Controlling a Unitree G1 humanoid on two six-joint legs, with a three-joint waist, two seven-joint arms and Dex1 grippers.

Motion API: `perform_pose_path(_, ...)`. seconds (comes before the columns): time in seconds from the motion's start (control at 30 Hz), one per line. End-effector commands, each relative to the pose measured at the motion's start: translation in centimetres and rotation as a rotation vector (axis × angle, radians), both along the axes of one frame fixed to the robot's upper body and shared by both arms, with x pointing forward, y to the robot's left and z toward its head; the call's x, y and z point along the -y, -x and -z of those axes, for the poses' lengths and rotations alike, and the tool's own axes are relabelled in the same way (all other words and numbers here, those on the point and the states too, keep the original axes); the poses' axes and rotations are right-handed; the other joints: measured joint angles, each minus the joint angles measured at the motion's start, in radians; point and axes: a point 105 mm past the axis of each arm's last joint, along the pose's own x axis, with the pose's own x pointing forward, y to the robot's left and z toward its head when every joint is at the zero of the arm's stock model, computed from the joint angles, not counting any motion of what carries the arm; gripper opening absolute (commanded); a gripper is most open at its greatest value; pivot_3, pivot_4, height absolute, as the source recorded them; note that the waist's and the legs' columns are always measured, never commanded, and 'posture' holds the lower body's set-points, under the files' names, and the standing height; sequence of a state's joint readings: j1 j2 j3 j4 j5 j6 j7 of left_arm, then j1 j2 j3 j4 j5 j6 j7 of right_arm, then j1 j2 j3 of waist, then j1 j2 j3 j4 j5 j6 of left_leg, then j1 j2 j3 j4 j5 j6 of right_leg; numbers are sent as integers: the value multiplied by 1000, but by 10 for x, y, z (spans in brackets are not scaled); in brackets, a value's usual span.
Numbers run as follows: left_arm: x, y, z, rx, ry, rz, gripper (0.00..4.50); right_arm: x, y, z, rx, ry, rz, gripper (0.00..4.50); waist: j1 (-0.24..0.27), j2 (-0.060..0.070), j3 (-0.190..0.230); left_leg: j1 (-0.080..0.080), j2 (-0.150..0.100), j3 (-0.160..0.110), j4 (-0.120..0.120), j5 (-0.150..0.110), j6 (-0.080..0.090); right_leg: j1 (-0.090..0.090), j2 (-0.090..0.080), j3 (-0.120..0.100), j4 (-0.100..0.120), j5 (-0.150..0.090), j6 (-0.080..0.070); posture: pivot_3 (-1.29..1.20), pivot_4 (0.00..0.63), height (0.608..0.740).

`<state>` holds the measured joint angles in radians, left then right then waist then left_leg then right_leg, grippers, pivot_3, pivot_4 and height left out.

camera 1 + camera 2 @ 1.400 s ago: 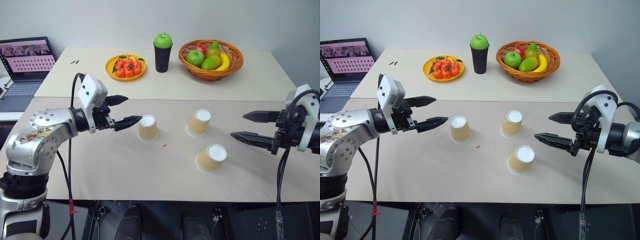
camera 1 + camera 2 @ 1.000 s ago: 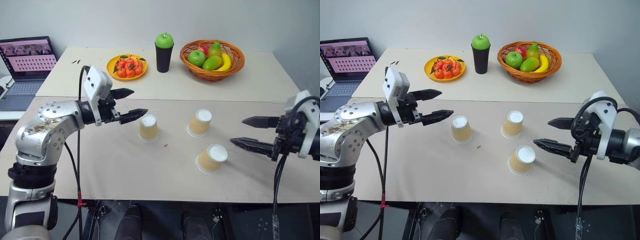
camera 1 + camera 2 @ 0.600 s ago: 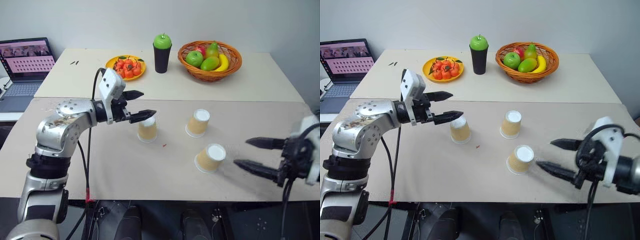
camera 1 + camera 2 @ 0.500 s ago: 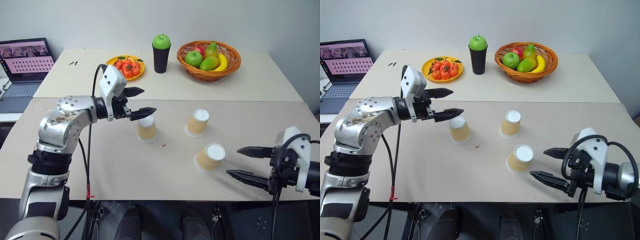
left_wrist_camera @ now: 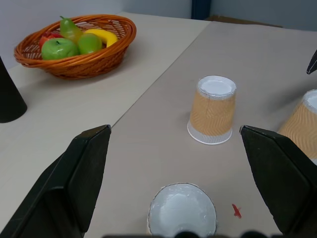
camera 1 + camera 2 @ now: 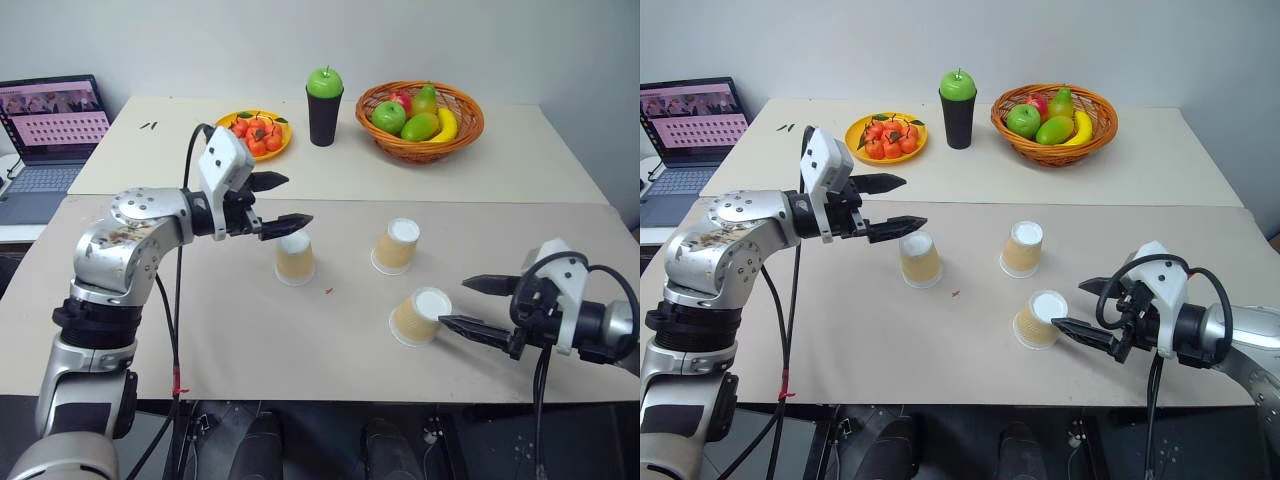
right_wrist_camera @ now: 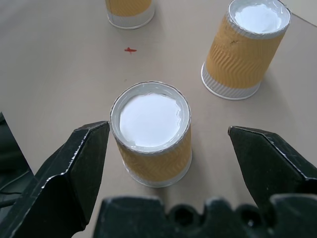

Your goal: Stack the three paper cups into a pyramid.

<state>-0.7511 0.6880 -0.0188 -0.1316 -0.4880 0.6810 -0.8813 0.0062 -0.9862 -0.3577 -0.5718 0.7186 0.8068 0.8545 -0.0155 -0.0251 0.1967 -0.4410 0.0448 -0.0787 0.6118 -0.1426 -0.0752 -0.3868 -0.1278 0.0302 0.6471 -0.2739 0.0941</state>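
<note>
Bare table [image 6: 250, 330] surrounds three well-spaced paper cups [image 6: 420, 316] (fruit far behind).

laptop [image 6: 50, 135] cut off at edge, screen content perhaps thumbnails

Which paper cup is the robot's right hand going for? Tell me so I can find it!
Find the near tan table. Three upside-down paper cups stand on it. It is the nearest cup, directly before the open fingers of the right gripper.
</note>
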Motion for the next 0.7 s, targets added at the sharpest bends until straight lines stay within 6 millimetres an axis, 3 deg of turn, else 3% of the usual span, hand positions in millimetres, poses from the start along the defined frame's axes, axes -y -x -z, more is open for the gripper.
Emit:
perform_pose_path(0.03,-8,6,-14,59,1,-32,4462,-8,-4,-6,38,-8,-43,4500,-1,0,0,0,0,0,0,0,0,0,0,0,0,0,0,0,150,737)
perform_pose_path(0.33,-11,7,-14,66,0,-56,4462,-19,-5,3,4,-3,-107,4500,2,0,0,0,0,0,0,0,0,0,0,0,0,0,0,0,150,737)
perform_pose_path(0.53,-11,6,-18,79,3,-60,4462,-15,-10,17,-27,22,-91,4500,1,0,0,0,0,0,0,0,0,0,0,0,0,0,0,0,150,737)
perform_pose_path(0.7,-11,5,-18,82,4,-61,4462,-14,-13,18,-32,15,-84,4500,1,0,0,0,0,0,0,0,0,0,0,0,0,0,0,0,150,737)
